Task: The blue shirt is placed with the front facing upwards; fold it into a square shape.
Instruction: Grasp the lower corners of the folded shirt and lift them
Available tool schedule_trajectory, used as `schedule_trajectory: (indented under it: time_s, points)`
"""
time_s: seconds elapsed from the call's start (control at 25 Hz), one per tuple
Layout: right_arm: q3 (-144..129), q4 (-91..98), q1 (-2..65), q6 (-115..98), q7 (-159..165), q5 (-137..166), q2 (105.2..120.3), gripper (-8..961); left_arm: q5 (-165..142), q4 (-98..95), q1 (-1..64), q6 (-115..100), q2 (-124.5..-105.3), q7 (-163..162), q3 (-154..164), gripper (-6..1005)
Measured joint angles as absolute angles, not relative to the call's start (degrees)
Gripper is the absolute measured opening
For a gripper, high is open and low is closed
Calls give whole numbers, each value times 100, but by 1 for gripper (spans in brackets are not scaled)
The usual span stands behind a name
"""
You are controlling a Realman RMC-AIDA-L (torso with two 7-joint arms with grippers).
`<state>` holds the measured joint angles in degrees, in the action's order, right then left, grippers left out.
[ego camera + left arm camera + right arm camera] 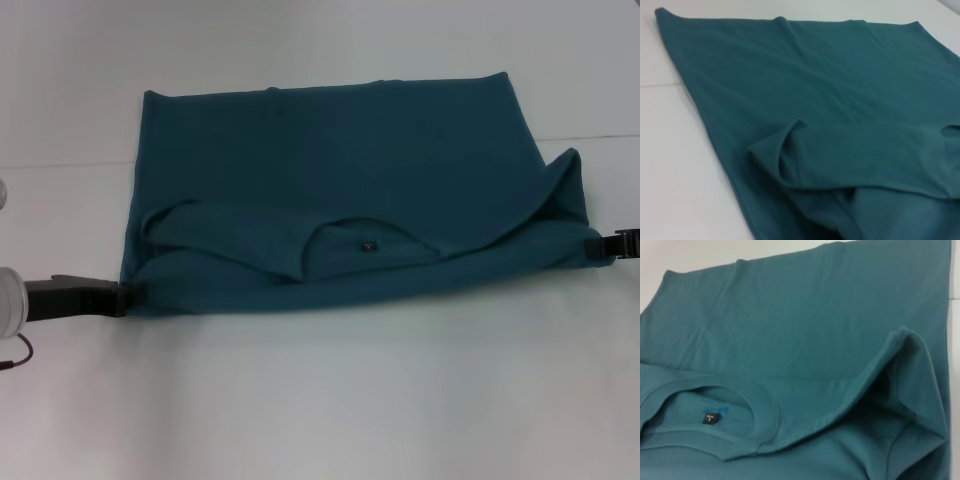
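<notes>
The blue shirt (330, 160) lies on the white table, its plain teal cloth doubled over. The round neck with a small dark label (368, 243) faces the near edge. The label (711, 418) and collar also show in the right wrist view, and a folded sleeve edge (785, 145) shows in the left wrist view. My left gripper (122, 298) is shut on the shirt's near left corner. At the near right edge my right gripper (592, 245) is shut on the cloth, where a flap (568, 170) stands up. The chest print is hidden.
The white table (320, 400) runs all around the shirt, with a faint seam line (60, 163) across it behind the left corner. My left arm's silver wrist (10, 305) sits at the left border.
</notes>
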<state>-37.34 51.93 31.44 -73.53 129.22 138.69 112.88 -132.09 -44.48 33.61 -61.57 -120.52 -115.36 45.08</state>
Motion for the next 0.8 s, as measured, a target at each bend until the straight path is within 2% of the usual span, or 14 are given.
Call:
schedule_trajectory:
  time_s: [0.64, 0.8]
  points:
    - [-3589, 5187, 3112, -7504, 12847, 13777, 11292, 57, -13360, -4580, 3253, -6478, -12087, -11599, 4487, 32]
    - [-3346, 5279, 3226, -7704, 12921, 13745, 11178, 57, -13360, -4784, 3337, -6709, -11975, -11862, 4407, 32]
